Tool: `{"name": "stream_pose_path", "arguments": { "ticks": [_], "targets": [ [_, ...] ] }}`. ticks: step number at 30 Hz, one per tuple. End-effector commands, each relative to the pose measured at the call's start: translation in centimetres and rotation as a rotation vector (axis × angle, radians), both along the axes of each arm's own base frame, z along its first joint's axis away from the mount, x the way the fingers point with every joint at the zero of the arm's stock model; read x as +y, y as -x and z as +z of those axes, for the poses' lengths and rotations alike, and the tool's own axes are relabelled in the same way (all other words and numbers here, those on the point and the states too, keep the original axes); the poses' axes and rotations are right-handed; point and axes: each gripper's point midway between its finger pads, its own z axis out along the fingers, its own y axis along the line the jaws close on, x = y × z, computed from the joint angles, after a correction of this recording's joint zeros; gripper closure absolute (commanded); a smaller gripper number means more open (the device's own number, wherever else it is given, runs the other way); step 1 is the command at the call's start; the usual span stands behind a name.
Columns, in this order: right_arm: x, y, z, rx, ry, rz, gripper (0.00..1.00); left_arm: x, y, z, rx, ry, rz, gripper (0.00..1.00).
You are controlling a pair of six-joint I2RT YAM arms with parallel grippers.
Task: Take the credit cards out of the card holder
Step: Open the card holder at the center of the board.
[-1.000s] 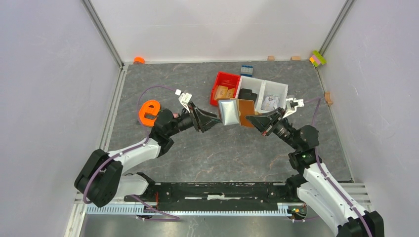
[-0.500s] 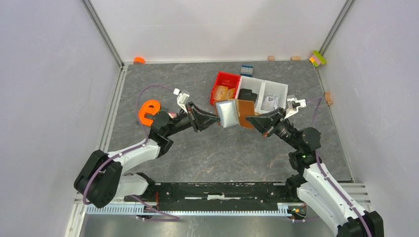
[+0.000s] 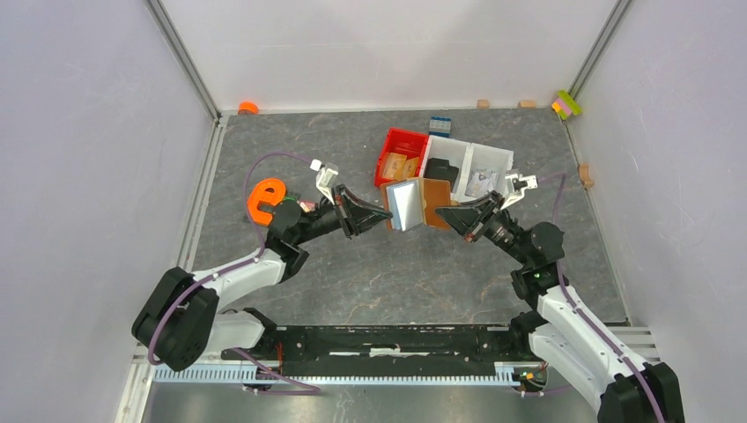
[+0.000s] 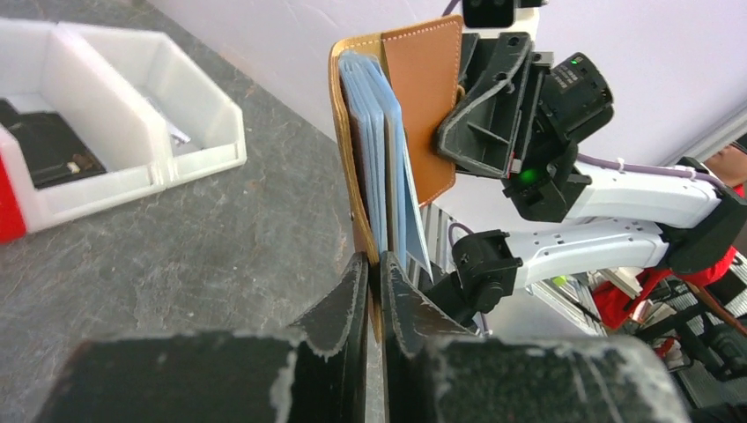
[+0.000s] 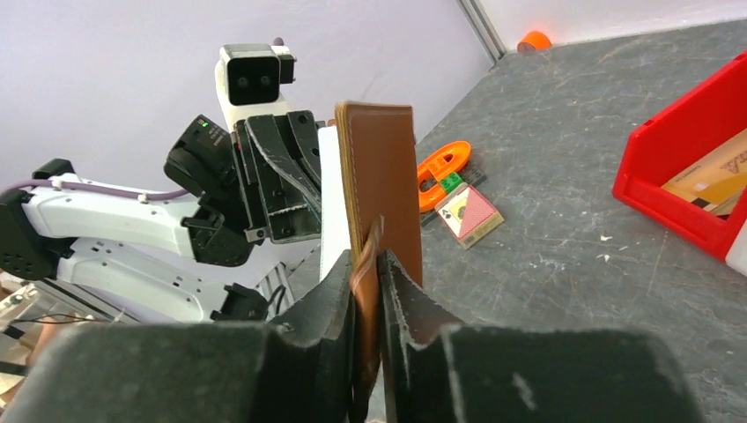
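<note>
Closing in over the last second, the left fingers (image 4: 363, 280) now sit narrow, pinching the lower tan edge of the card holder (image 4: 423, 106). It is held upright above the desk (image 3: 352, 264), just in front of the red bin (image 3: 401, 143). Pale blue credit cards (image 4: 388, 167) stand in its open fold. From the opposite side, the right fingers (image 5: 357, 273) grip its brown flap, narrow too
</note>
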Motion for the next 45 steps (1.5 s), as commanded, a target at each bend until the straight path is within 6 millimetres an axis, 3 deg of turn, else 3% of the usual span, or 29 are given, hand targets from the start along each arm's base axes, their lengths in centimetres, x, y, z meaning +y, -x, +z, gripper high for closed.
{"name": "stream_pose_path", "arguments": {
  "ticks": [1,2,3,8,9,13,14,23,29,45],
  "targets": [
    [-0.3,-1.3,-0.6,-0.027,0.036,-0.054,0.70,0.1,-1.4,-0.1,0.028,-0.048,0.059,0.91],
    [-0.4,-1.8,-1.6,-0.001,0.052,-0.075,0.60,0.0,-1.8,-0.6,0.045,-0.074,0.074,0.93],
    [-0.6,-2.4,-2.5,0.022,0.070,-0.097,0.57,-0.1,-2.4,-1.4,0.076,-0.105,0.090,0.95],
    [0.5,-4.4,-7.6,0.153,0.171,-0.065,0.53,-1.2,-4.7,-5.9,0.245,-0.248,0.107,0.98],
    [1.0,-4.4,-8.3,0.164,0.187,-0.032,0.48,-1.5,-4.9,-6.2,0.268,-0.255,0.101,0.98],
    [2.2,-4.8,-11.6,0.240,0.240,0.027,0.05,-1.6,-6.2,-9.6,0.378,-0.361,0.138,0.98],
    [2.5,-5.0,-12.3,0.249,0.264,0.026,0.02,-1.4,-6.5,-10.5,0.402,-0.394,0.157,0.98],
    [4.9,-6.3,-18.2,0.324,0.561,-0.007,0.02,-0.9,-7.6,-14.6,0.503,-0.557,0.202,0.98],
    [5.4,-6.9,-21.4,0.403,0.640,0.005,0.08,-1.3,-7.4,-14.7,0.507,-0.576,0.190,0.98],
    [4.3,-7.7,-21.7,0.417,0.684,-0.069,0.31,-1.3,-7.5,-15.5,0.521,-0.620,0.194,0.98]
  ]
}}
